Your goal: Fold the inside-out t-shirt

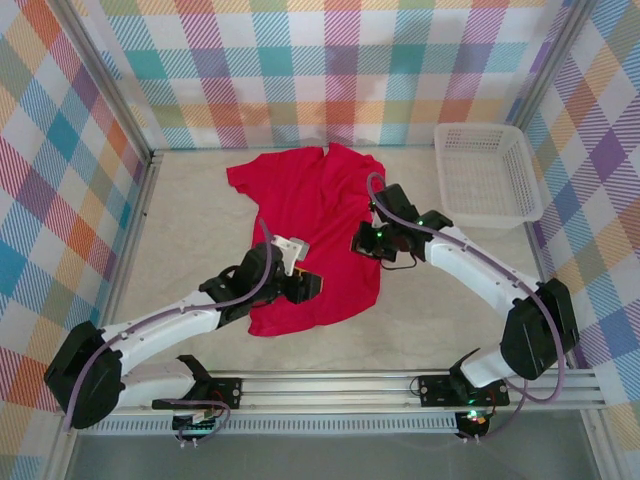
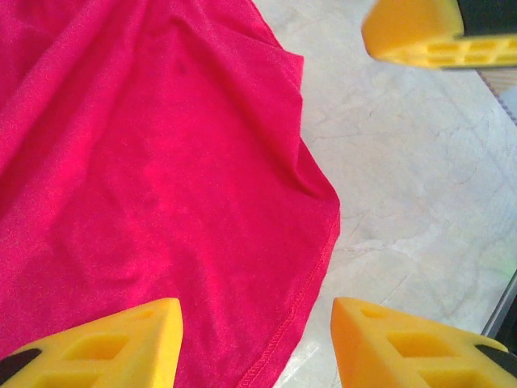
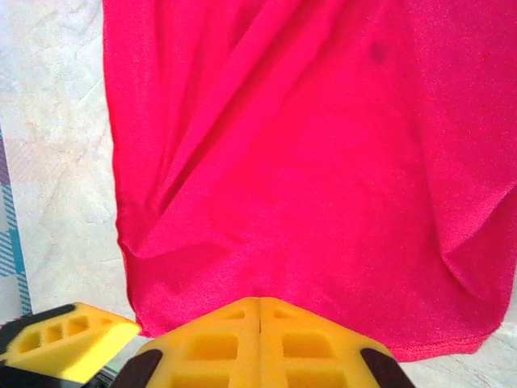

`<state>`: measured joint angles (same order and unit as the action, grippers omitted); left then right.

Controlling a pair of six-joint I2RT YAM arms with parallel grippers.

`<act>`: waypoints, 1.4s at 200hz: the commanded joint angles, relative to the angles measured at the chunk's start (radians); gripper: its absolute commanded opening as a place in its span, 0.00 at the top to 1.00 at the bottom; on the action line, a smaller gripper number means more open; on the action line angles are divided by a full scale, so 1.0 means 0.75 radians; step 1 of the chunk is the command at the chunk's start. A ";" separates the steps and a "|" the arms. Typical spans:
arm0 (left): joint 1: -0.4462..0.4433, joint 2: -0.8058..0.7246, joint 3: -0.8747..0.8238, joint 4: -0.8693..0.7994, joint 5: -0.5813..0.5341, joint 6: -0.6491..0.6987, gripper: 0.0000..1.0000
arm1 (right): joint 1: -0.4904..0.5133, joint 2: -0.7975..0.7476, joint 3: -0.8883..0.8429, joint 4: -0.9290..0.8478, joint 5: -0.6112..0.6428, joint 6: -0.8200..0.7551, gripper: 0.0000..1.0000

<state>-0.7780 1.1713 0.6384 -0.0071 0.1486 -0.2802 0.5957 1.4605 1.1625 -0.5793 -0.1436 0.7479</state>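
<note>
So the red t-shirt (image 1: 310,215) is lying spread out but a bit rumpled in the middle of the table (image 1: 190,230). The sleeve end points toward the far wall and the hem toward the arms. We've also got a white mesh basket (image 1: 488,175) in the far right corner, well apart from the shirt.

The left gripper (image 1: 308,285) sits over the lower part of the shirt, near the hem. From the left wrist camera we see its yellow fingers (image 2: 105,343) spread wide and gripping nothing. The stitched hem edge runs down between them, with bare tabletop off to the right.

The right gripper (image 1: 365,240) is at the shirt's right edge, roughly halfway up. On the right wrist camera its two yellow pads (image 3: 202,347) are pressed flat together right at the edge of the cloth. We honestly can't tell if any fabric is caught between them or if they're just closed in front of it.

Both wrist views show a few long creases running through the cloth.
</note>
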 commanded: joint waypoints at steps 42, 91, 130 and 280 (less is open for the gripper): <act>-0.024 0.040 0.051 -0.144 -0.302 0.005 0.49 | 0.045 0.051 -0.245 -0.128 0.134 -0.069 0.82; -0.024 0.041 0.054 -0.159 -0.346 -0.017 0.49 | 0.104 0.119 -0.373 -0.047 0.150 -0.018 0.61; -0.024 0.044 0.064 -0.191 -0.353 -0.029 0.49 | 0.104 0.238 -0.385 0.047 0.150 -0.013 0.56; -0.124 0.066 -0.029 0.128 0.051 0.200 0.26 | 0.103 -0.042 -0.043 -0.128 0.130 -0.011 1.00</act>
<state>-0.8299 1.1965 0.6243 0.0116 0.1230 -0.1822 0.6682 1.4418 1.0866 -0.6369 -0.0437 0.7410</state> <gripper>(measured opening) 0.703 0.064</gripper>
